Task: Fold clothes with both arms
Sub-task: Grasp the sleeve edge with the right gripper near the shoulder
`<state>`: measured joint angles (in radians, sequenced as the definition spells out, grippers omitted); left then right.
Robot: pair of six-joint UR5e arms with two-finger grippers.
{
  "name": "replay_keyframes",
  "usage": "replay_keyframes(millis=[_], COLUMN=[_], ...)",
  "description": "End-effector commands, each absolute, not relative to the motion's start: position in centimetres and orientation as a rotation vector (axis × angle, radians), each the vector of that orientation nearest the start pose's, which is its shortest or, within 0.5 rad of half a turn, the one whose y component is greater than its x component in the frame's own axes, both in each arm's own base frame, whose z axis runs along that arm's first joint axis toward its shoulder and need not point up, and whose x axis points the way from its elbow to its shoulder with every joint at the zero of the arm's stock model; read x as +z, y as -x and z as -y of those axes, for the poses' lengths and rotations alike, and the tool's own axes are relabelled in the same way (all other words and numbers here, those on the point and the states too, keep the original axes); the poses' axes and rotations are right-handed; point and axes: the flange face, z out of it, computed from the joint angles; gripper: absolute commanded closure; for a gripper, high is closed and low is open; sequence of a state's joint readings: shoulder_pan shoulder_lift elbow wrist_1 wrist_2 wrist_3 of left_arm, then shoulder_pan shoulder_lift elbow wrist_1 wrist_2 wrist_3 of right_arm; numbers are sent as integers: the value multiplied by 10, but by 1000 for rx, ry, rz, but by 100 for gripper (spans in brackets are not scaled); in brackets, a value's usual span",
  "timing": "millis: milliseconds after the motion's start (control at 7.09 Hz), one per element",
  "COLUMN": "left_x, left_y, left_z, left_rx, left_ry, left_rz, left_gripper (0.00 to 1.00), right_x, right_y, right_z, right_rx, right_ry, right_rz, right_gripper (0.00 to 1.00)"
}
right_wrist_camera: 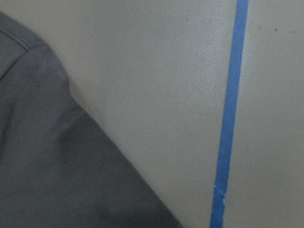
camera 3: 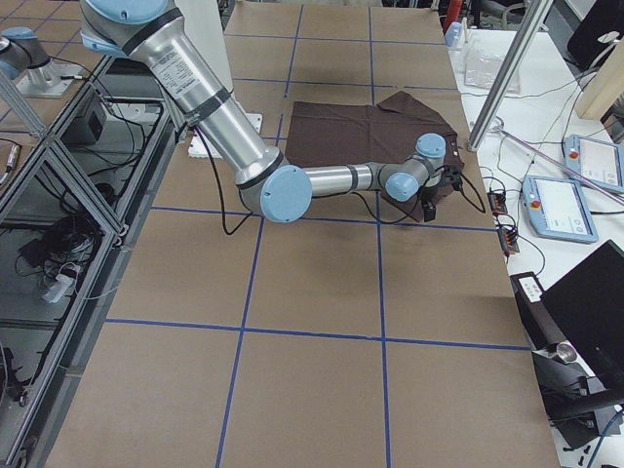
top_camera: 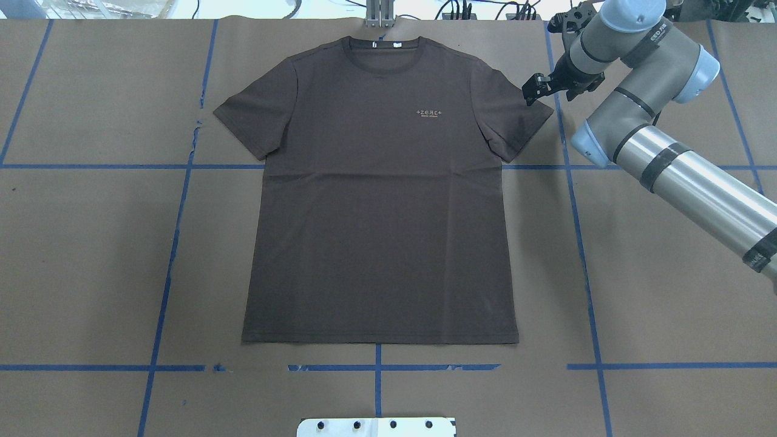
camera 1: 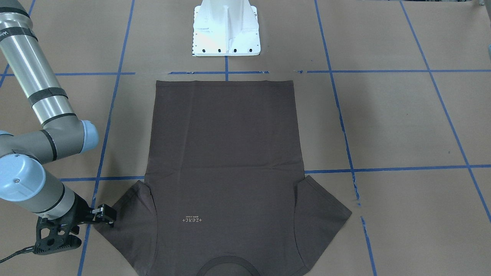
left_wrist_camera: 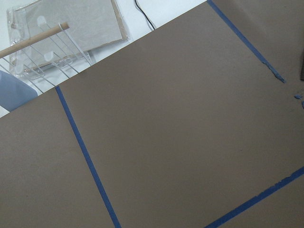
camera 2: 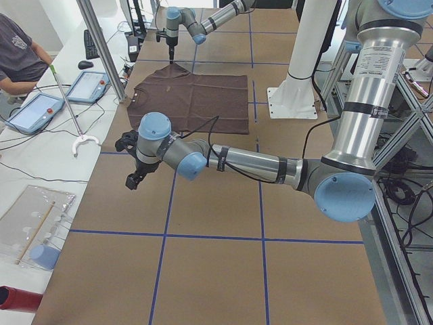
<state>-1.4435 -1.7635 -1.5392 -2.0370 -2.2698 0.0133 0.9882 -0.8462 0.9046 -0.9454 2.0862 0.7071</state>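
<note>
T-shirt (top_camera: 382, 230), dark brown-grey, lies flat and face-up mid-table (top_camera: 91, 255). The table is covered in brown paper with a grid of blue tape lines (top_camera: 167, 267).

Bearings from the overhead view:
- Collar (top_camera: 379, 54) at 12 o'clock, hem at 6, short sleeves spread toward 10 and 2.
- White neck label (top_camera: 396, 44) shows inside the collar.
- Pale chest lettering (top_camera: 431, 113) sits at about 1 o'clock from the shirt's centre.
- Cloth is mostly smooth, with a faint crease across it at armpit level. No fold made yet.
- White pedestal base (camera 1: 226, 30) stands beyond the hem, at the shirt's 6 o'clock.

Right arm (top_camera: 686, 176) enters from 3 o'clock and bends back toward 12. Right gripper (top_camera: 534, 91) points down at the outer corner of the 2 o'clock sleeve (top_camera: 516, 115), right at its hem edge. Cannot tell whether it touches the cloth. Its jaws stand wide open. Its wrist camera shows only the sleeve edge lying on paper beside a tape line, with no fingers in frame. The sleeve lies flat, nothing lifted.

Left arm (camera 2: 257, 162) reaches out high over the table. Left gripper (camera 2: 132, 180) shows only in the left side view. There it hangs above bare paper at the shirt's 10 o'clock, apart from the cloth. Cannot tell how wide it stands, but it holds nothing. Its wrist camera shows bare paper, tape, and a clear plastic rack (left_wrist_camera: 42, 42) off the table edge at 10 o'clock of that frame.
</note>
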Motion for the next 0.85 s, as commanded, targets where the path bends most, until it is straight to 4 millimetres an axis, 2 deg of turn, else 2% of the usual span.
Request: replay_keyframes(millis=[0, 141, 282, 423, 564, 705], left_x=[520, 519, 520, 520, 520, 523], left_y=[-7, -7, -7, -7, -7, -7], left_z=[599, 599, 599, 599, 599, 600], left_rx=[350, 349, 348, 348, 350, 349], left_ry=[-563, -564, -563, -563, -563, -558], left_rz=[-713, -714, -714, -714, -713, -713], left_gripper=[0, 0, 0, 0, 0, 0], right_x=[470, 470, 472, 472, 469, 468], right_y=[385, 387, 387, 388, 387, 387], right_z=[713, 711, 711, 710, 711, 711], right_rx=[-70, -72, -72, -74, -74, -76], right_ry=[-219, -219, -217, -216, -218, -219], right_rz=[788, 787, 788, 788, 790, 794], right_gripper=[0, 5, 32, 69, 100, 100])
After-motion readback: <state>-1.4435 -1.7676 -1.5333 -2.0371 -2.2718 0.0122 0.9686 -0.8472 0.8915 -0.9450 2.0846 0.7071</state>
